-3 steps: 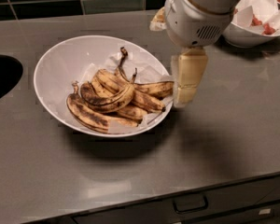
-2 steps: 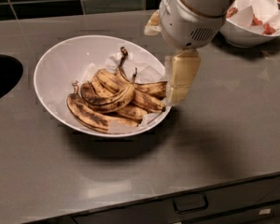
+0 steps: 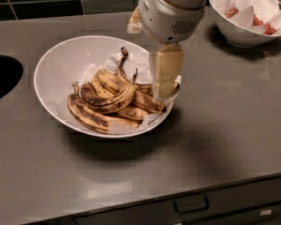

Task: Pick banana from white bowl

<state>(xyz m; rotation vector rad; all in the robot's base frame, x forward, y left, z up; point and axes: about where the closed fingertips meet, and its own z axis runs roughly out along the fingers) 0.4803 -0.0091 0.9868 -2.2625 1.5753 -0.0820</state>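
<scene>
**End effector at the bowl's right side**

The grey table (image 3: 215, 139) carries the white bowl (image 3: 51, 64). My end effector (image 3: 163, 92) hangs just inside the bowl's right rim; it is wide open and grips nothing. The banana (image 3: 112, 102), strongly curved and blotched, lies mid-bowl among other bananas (image 3: 91, 118), just left of my end effector.

Bowls: 2, the white bowl (image 3: 50, 65) and a deeper bowl (image 3: 238, 35) back right; bananas (image 3: 107, 101): about 5, overlapping, count uncertain; gripper (image 3: 164, 89): 1, above white bowl's right rim; bench (image 3: 225, 139): 1
</scene>
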